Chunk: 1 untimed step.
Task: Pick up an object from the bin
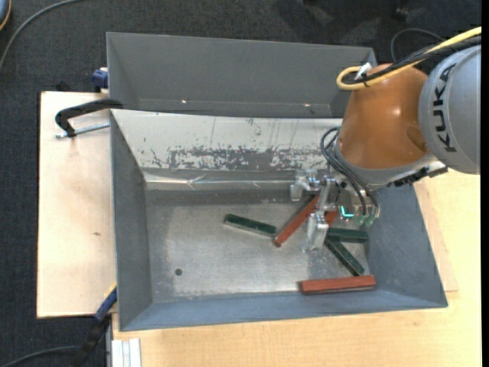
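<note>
The jaws hang low at the right of the bin (128, 235), at the upper end of a slanted red-brown stick (293, 228); whether they are clenched on it I cannot tell. Dark green sticks (348, 254) lie just to the right, and a red-brown bar (336, 285) lies nearer. It's probably best to close across the stick's narrow width, then lift straight up, clear of the green ones

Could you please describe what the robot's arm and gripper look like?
The arm is rounded silver-grey with black KUKA lettering. An orange dome cover sits at its wrist, with a yellow cable looping above and black cables beside it. The gripper is bare silvery metal.
</note>
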### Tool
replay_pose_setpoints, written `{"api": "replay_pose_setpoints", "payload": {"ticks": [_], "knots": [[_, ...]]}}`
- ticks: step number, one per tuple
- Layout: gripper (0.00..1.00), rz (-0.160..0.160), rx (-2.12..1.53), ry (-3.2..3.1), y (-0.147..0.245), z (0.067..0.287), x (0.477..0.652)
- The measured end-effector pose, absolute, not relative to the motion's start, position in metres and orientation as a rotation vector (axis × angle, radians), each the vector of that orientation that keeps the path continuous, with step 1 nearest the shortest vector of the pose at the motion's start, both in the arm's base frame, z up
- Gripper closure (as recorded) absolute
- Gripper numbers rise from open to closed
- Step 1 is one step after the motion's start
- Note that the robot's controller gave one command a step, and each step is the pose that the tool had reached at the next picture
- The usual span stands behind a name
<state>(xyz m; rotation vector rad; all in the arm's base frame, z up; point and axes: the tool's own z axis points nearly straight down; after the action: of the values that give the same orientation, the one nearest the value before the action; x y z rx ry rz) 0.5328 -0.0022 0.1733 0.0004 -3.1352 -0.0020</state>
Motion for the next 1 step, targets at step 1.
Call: {"api": "replay_pose_setpoints", "payload": {"ticks": [1], "knots": [[0.0,-0.003,-0.127,-3.133,0.0086,0.0667,0.5715]]}}
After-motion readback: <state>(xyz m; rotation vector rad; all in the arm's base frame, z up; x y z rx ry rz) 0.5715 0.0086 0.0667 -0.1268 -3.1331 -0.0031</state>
